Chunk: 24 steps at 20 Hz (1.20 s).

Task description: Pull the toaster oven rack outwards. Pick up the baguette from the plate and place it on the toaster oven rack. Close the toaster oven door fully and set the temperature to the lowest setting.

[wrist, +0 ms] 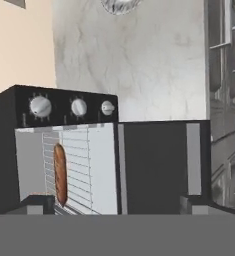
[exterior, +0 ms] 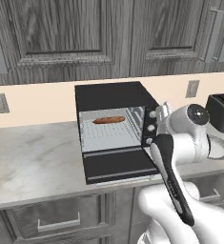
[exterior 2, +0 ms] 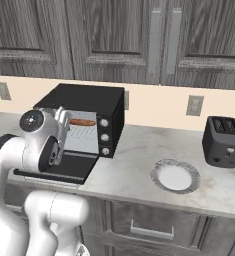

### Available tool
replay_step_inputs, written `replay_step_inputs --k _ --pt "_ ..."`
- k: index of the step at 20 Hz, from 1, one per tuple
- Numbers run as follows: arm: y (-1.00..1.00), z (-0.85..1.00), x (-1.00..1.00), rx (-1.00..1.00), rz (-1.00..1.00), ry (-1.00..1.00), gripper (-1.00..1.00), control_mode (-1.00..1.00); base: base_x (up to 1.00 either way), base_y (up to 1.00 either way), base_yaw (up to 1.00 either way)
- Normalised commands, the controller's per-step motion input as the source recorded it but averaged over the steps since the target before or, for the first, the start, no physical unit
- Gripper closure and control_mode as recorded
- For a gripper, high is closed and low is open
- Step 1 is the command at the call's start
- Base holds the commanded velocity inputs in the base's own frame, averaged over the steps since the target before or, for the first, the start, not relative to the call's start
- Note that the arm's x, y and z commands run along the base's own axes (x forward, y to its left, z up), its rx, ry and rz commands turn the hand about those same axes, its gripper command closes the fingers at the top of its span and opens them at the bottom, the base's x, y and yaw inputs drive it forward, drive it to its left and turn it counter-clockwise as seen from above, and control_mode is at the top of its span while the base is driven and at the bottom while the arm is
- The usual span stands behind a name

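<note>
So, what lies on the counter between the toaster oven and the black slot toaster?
In the right base view, the plate lies between the toaster oven and the slot toaster, with nothing on it.

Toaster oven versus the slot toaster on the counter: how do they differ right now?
The toaster oven is the larger box; the slot toaster is much smaller. The oven's front door lies open and flat, with the baguette inside on the rack; the toaster has two top slots. The oven carries three round knobs. Both are black and stand on the marble counter.
</note>
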Motion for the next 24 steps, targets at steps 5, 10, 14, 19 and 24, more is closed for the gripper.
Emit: replay_step_inputs --k 5,10,14,19,24 --pt "-0.32 0.20 -0.49 0.14 0.00 -0.12 -1.00 -1.00 0.00 0.00 0.00" --pt "-0.02 0.02 -0.50 0.01 0.01 -0.23 -1.00 -1.00 0.00 0.00 0.00" --pt "0.00 0.00 -0.54 0.00 0.04 -0.24 -1.00 -1.00 0.00 0.00 0.00" --pt "0.11 0.00 -0.50 -0.05 0.01 -0.19 -1.00 -1.00 0.00 0.00 0.00" --pt "0.37 0.00 -0.32 -0.14 0.00 -0.07 -1.00 -1.00 0.00 0.00 0.00"
